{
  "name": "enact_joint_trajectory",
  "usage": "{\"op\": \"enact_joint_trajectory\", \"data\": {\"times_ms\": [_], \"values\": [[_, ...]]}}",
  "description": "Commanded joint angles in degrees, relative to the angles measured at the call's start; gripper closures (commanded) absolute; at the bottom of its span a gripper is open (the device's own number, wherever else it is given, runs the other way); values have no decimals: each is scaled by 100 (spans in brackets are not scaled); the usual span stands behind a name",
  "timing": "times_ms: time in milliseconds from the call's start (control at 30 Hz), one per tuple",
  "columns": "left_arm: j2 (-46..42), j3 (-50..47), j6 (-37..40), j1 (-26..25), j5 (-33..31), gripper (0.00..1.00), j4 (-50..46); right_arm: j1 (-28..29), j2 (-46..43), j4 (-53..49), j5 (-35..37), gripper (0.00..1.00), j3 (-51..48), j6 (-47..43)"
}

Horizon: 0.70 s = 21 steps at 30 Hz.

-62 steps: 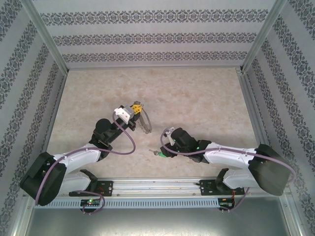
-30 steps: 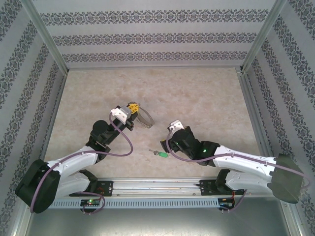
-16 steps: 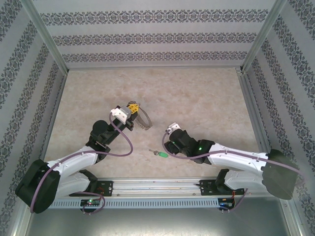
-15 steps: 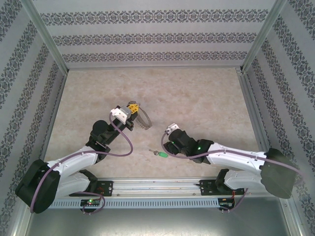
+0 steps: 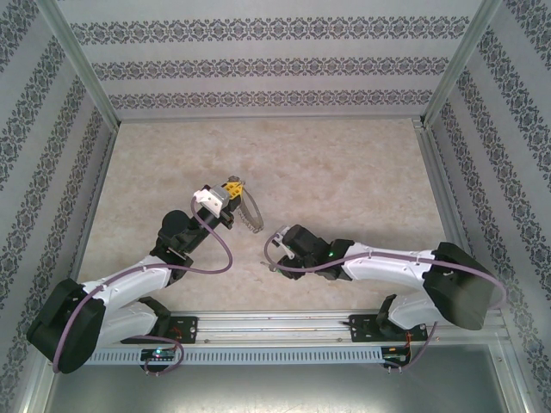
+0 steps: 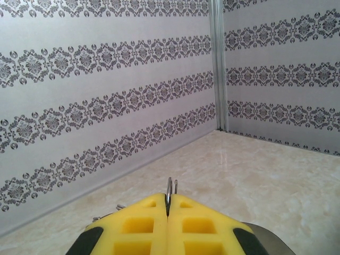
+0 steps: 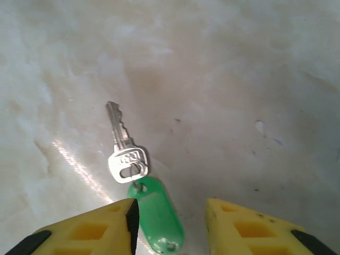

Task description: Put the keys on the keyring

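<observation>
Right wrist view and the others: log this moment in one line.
left gripper: shut on keyring | right gripper: open above green tag | key: flat on table | threading: not yet done

Your green-tagged silver key (image 7: 126, 154) lies flat; your grey keyring (image 6: 168, 187) stands edge-up, clamped in the left gripper (image 6: 168, 206).

A beige marbled tabletop (image 5: 344, 172); walls (image 5: 275, 60) papered in grey with dark ornamental bands; aluminium corner posts (image 5: 79, 64); a metal rail (image 5: 275, 324) along the near edge
</observation>
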Motion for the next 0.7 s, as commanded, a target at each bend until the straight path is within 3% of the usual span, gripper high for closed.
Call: {"op": "enact_joint_trajectory", "data": {"times_ms": [0, 667], "values": [[-122, 162, -3, -66, -31, 100, 92, -30, 178, 122, -341, 62, 184, -103], [-145, 135, -14, -68, -12, 100, 104, -48, 724, 333, -615, 67, 309, -125]]}}
